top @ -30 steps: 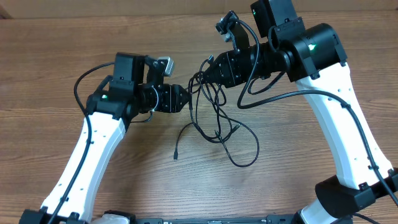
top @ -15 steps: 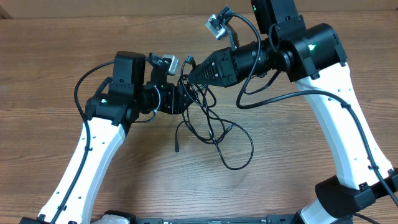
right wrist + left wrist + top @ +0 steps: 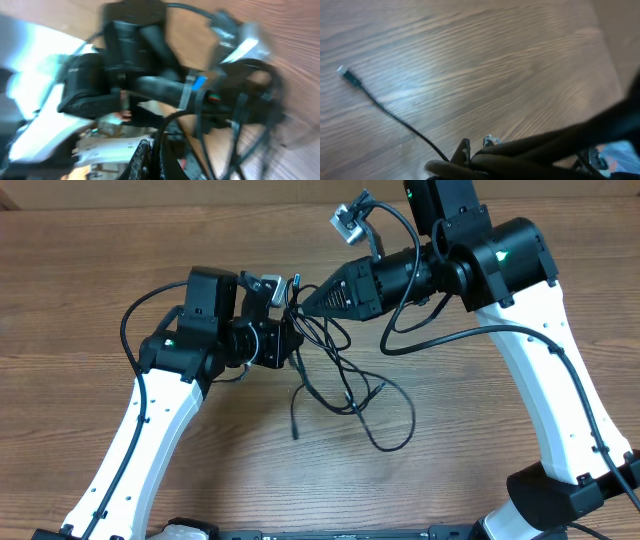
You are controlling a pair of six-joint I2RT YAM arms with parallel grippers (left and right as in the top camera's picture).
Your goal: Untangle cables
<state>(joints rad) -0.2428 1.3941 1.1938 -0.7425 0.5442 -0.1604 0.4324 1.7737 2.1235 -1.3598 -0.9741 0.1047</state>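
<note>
The cables (image 3: 335, 365) are thin black cords tangled in a loose bundle between my two grippers, hanging down to the table. My left gripper (image 3: 292, 338) is shut on strands at the bundle's left side. My right gripper (image 3: 306, 301) is shut on a strand just above it, tip pointing left. One silvery plug tip (image 3: 294, 431) dangles low, another plug (image 3: 380, 388) lies to the right. In the left wrist view my left gripper (image 3: 476, 151) pinches dark blurred strands (image 3: 545, 147), and a cord with a plug tip (image 3: 341, 70) trails over the wood. In the right wrist view a cord (image 3: 162, 127) runs between the jaws of my right gripper (image 3: 157, 157).
The wooden table (image 3: 80, 270) spreads around both arms. Thicker black robot wires (image 3: 130, 320) (image 3: 440, 335) loop beside the left arm and under the right arm. The left arm's body (image 3: 125, 65) fills most of the right wrist view, very close.
My left gripper has shut on the bundle's strands. Earlier the right gripper swung left and up with its strand. The low loop and dangling plug have shifted slightly right.
</note>
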